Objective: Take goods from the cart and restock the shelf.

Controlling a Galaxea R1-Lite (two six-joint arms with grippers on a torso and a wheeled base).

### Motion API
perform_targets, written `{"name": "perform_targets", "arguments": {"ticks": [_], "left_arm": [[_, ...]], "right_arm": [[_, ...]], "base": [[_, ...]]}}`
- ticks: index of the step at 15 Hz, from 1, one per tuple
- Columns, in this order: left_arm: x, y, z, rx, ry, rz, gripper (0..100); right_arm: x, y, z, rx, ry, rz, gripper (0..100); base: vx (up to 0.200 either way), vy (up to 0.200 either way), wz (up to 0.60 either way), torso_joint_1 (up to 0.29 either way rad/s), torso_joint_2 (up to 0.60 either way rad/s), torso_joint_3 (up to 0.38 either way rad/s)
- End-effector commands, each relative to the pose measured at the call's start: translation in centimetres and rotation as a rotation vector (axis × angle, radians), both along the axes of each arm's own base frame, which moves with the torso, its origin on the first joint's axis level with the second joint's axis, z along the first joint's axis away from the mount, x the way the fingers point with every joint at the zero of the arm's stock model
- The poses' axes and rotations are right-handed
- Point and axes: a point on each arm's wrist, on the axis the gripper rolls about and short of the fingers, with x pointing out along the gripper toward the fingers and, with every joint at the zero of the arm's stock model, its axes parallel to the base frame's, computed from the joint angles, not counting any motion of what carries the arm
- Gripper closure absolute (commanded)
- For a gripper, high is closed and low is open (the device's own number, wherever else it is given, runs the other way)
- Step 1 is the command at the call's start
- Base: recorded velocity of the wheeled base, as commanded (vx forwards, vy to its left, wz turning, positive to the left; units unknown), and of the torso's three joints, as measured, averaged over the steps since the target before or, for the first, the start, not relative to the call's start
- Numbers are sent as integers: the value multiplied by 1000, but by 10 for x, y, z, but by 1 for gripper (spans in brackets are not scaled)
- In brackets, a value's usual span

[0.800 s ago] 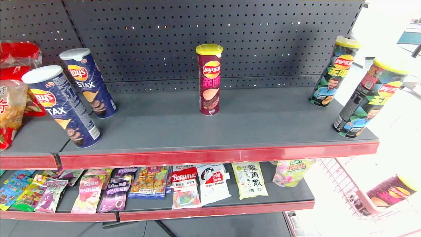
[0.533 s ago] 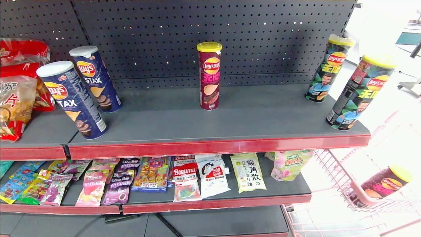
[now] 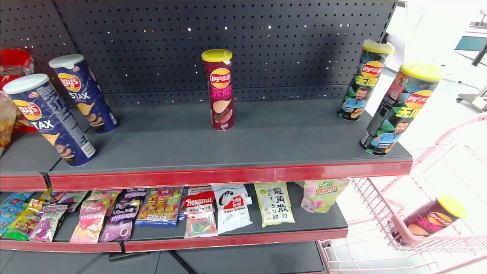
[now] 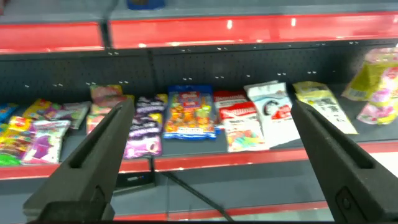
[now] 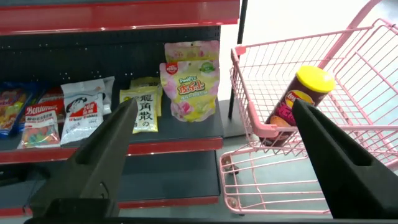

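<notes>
A pink wire cart [image 3: 399, 228] stands at the right end of the shelving with a maroon chip can [image 3: 430, 221] leaning inside it. The grey upper shelf [image 3: 228, 152] carries one upright maroon can [image 3: 218, 91], two green cans [image 3: 399, 110] at its right end and two blue cans [image 3: 45, 120] at its left. My right gripper [image 5: 217, 165] is open and empty, low in front of the lower shelf's right end, with the cart [image 5: 255, 127] and its can [image 5: 298, 102] just beyond. My left gripper [image 4: 211, 168] is open and empty, facing the lower shelf [image 4: 249, 158].
Flat snack packets [image 3: 198, 209] lie in a row along the lower shelf [image 3: 236, 240]. Red bags [image 3: 11, 72] crowd the upper shelf's far left. A perforated back panel [image 3: 228, 38] closes the rear. Bare shelf surface lies on both sides of the maroon can.
The head camera has swung toward the right, bringing more of the cart into view. The goods themselves have stayed put.
</notes>
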Motion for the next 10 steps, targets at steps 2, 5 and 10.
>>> {"name": "perform_targets", "arguments": {"ticks": [2,5,10], "left_arm": [[0,0,0,0,1,1,0],[0,0,0,0,1,1,0],[0,0,0,3,1,1,0]], "right_arm": [[0,0,0,0,1,0,0],[0,0,0,0,1,0,0],[0,0,0,0,1,0,0]], "base": [[0,-200,0,10,0,2],[0,-200,0,1,6,5],[0,-80,0,0,0,1]]}}
